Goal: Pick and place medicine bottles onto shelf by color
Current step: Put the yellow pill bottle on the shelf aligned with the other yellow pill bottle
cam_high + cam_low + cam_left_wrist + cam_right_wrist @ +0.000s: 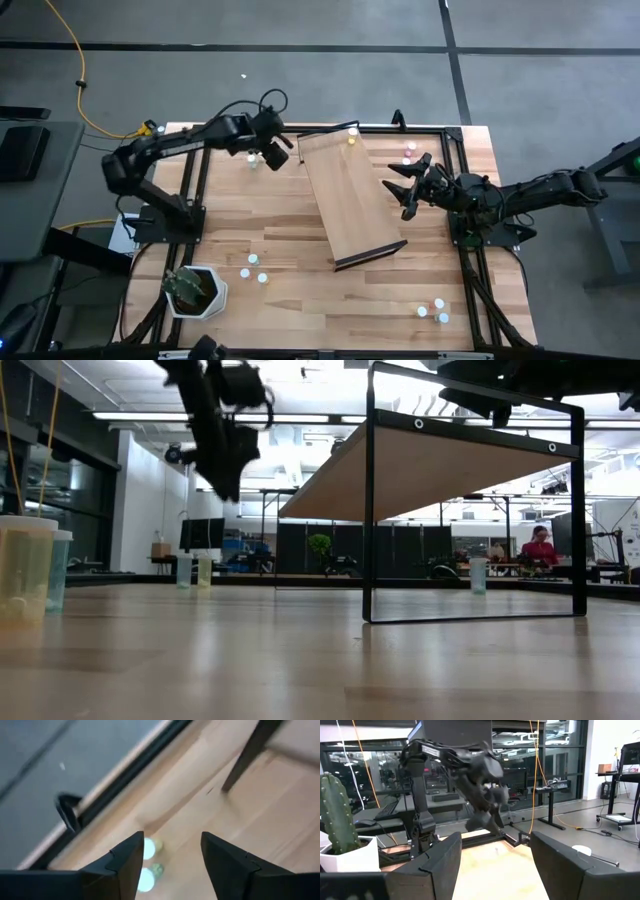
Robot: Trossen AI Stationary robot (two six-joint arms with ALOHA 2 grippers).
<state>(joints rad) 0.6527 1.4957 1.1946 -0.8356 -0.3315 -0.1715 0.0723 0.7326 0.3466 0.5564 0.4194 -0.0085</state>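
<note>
The shelf (350,195), a long light-wood board with a dark frame, stands tilted mid-table on dark legs (368,510). One yellow-bodied bottle (352,135) sits at its far end. My left gripper (278,152) hovers open near the shelf's far left corner. Two white-capped bottles (148,848) stand on the table below it, beside one finger and untouched. My right gripper (400,190) waits open above the table, right of the shelf, holding nothing. More bottles stand in small groups at the near left (250,272), near right (435,310) and far right (408,155).
A cactus in a white pot (195,290) stands at the near left corner. A dark frame rail (400,128) runs along the table's far edge. Bare wood (300,300) lies between the shelf and the near edge. A person (540,548) sits far off in the room.
</note>
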